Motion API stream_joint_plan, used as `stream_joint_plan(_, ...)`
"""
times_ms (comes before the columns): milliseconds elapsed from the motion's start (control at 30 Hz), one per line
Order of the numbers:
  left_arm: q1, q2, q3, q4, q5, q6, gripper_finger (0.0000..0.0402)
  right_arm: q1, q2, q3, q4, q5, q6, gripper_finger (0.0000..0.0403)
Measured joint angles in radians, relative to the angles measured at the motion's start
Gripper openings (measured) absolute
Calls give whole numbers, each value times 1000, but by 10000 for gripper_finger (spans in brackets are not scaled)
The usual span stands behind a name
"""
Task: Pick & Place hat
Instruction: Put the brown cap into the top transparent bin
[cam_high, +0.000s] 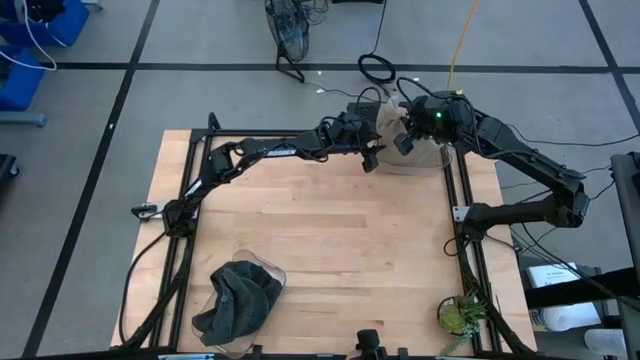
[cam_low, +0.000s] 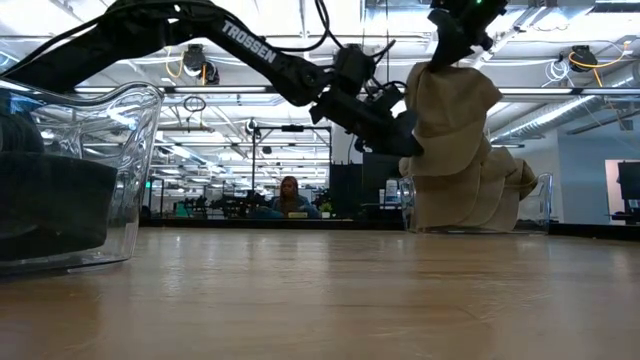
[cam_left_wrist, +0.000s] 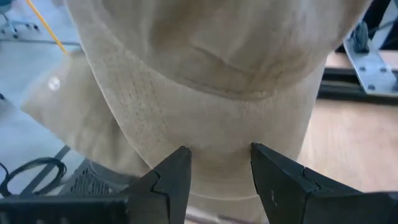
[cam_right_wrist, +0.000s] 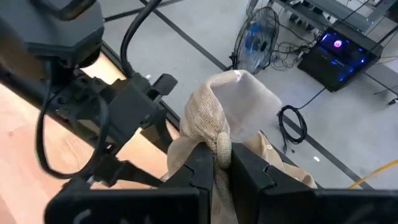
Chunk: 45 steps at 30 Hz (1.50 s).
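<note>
A beige cloth hat (cam_low: 450, 110) hangs from my right gripper (cam_right_wrist: 216, 155), which is shut on it above the table's far right corner (cam_high: 408, 135). The hat's lower part meets more beige hats piled in a clear container (cam_low: 540, 195). My left gripper (cam_left_wrist: 221, 171) is open and reaches in level from the table's left side (cam_low: 408, 145). Its fingers stand on either side of the hat's stitched brim (cam_left_wrist: 217, 134). My right gripper pinches a bunched fold at the top of the hat (cam_right_wrist: 219, 140) between its two fingers, coming from above and pointing down. The hat hangs slack below the fingers, its lower part at the beige pile. My left gripper's open fingers (cam_left_wrist: 177, 171) straddle the brim's edge; I cannot tell whether they touch it.
A second clear container (cam_high: 262, 268) near the table's near left corner holds a dark hat (cam_high: 238, 300). A small green plant (cam_high: 460, 315) stands at the near right corner. Bare wood (cam_high: 330, 225) lies between them. A person sits far behind the table (cam_low: 290, 195).
</note>
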<state>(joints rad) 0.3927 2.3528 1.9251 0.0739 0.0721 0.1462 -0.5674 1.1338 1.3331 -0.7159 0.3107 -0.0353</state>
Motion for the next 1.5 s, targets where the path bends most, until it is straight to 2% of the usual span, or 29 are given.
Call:
stream_joint_plan(200, 1, 0, 0, -50, -1, -3, 170, 0, 35, -57, 31, -27, -1, 22)
stream_joint_plan(433, 0, 0, 0, -101, -2, -6, 170, -4, 39, -201, 186, -28, 0, 22)
stream_joint_plan(600, -3, -25, -1, -175, 50, 4, 170, -40, 39, -241, 240, -1, 38, 22)
stream_joint_plan(700, -7, -74, -1, -206, 87, 16, 170, -69, 39, -241, 242, 31, 47, 22)
stream_joint_plan(867, -20, -149, -1, -265, 113, 5, 170, -113, 61, -248, 227, -26, 74, 22)
stream_joint_plan(967, -32, -200, -1, -320, 112, 16, 170, -125, 76, -316, 259, -33, 103, 22)
stream_joint_plan(1167, -54, -339, 0, -497, 55, 14, 170, -139, 64, -444, 384, -74, 167, 22)
stream_joint_plan(1367, -54, -475, 0, -587, 47, 11, 170, -172, 59, -451, 363, -77, 171, 23)
stream_joint_plan(1500, -58, -557, 0, -665, -16, 2, 170, -190, 59, -454, 362, -79, 167, 29)
